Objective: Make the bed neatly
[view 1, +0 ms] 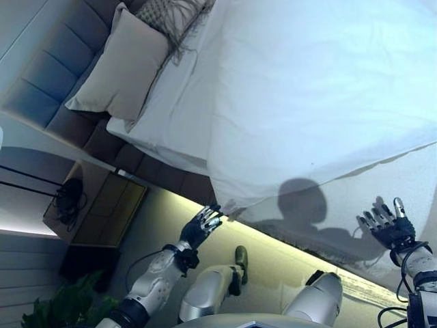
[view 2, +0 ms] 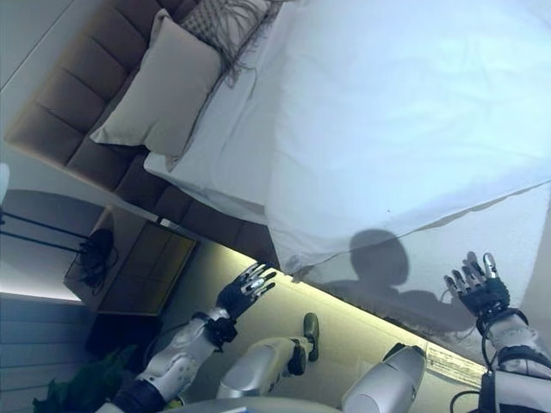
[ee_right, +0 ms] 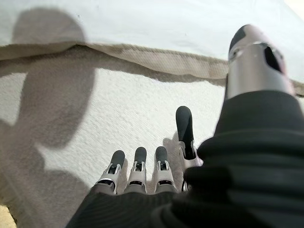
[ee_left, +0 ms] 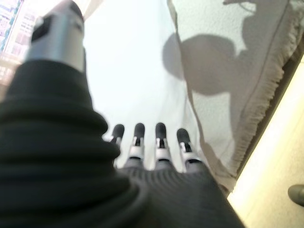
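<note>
Across most of the head views, a bed (view 1: 171, 109) with a white duvet (view 1: 321, 89) spread over it, cut off at the top and right edges. Lower edge of the duvet running slantwise, a textured mattress cover (ee_right: 142, 109) showing bare below it. At the head end, a beige pillow (view 1: 123, 65) leaning against the padded headboard (view 1: 48, 82), with a patterned cushion (view 1: 171, 15) behind it — only partly in frame. Beside the bed, a dark nightstand (view 1: 95, 205) carrying something black, too dim to identify. Bottom left corner, a green plant (view 1: 58, 307), mostly cropped.

Left hand (view 1: 201, 227) raised just off the duvet's near corner, fingers straight and spread, holding nothing — contact with the cloth hard to judge. Right hand (view 1: 386, 225) over the bare cover, fingers straight too, empty; touching or hovering, cannot say.
</note>
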